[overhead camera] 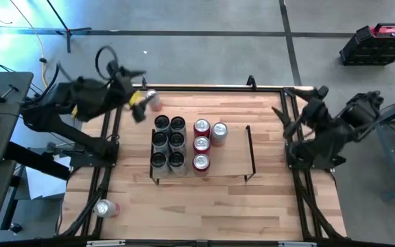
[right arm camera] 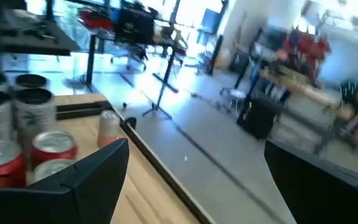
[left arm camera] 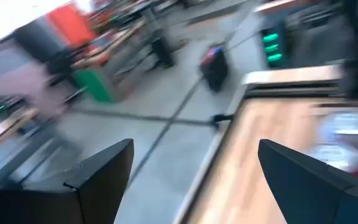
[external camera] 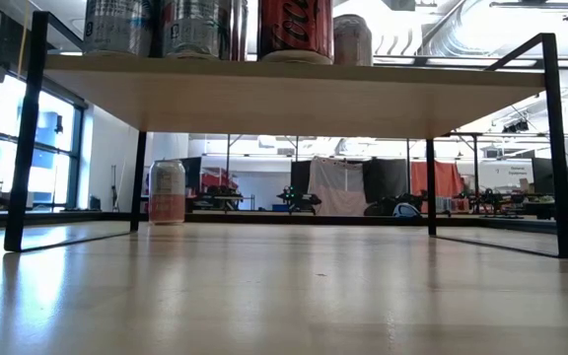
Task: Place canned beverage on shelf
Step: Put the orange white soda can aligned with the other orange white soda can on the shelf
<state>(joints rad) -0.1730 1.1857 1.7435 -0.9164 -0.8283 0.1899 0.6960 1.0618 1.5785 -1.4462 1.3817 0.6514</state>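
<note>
Honestly, left end effector [overhead camera: 140, 103] is spread wide with the pink can [overhead camera: 152, 99] far below it, shelf [overhead camera: 228, 161] farther off. Careless lowering could tip that can.

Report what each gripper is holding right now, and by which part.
Nothing is held. The left gripper is open high above the table's far-left part, and the right gripper is open at the right rail.

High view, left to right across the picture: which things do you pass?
Upright can near the table's front-left corner → left gripper → dark cans on the shelf → red cans → shelf's bare right end → right gripper.
</note>
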